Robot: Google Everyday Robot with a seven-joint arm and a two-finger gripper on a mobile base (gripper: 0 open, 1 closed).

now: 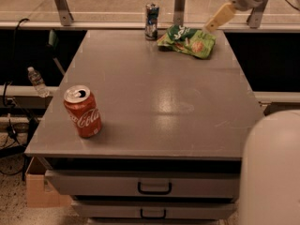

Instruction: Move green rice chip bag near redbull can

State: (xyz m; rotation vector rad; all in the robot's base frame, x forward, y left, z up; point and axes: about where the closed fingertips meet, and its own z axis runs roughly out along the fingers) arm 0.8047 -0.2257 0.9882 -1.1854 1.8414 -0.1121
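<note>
The green rice chip bag (187, 40) lies flat at the far right of the grey table (154, 93). It is light green with a dark green patch and orange chip pictures. The redbull can (151, 14), slim and blue-and-silver, stands upright at the far edge, just left of the bag with a small gap between them. My gripper (211, 25) hangs at the upper right, just above the bag's far right corner. It holds nothing that I can see.
A red Coca-Cola can (83, 111), opened, stands near the table's front left corner. Drawers (154, 187) sit under the tabletop. A plastic bottle (36, 81) stands on the ledge at the left. My white arm (269, 172) fills the lower right.
</note>
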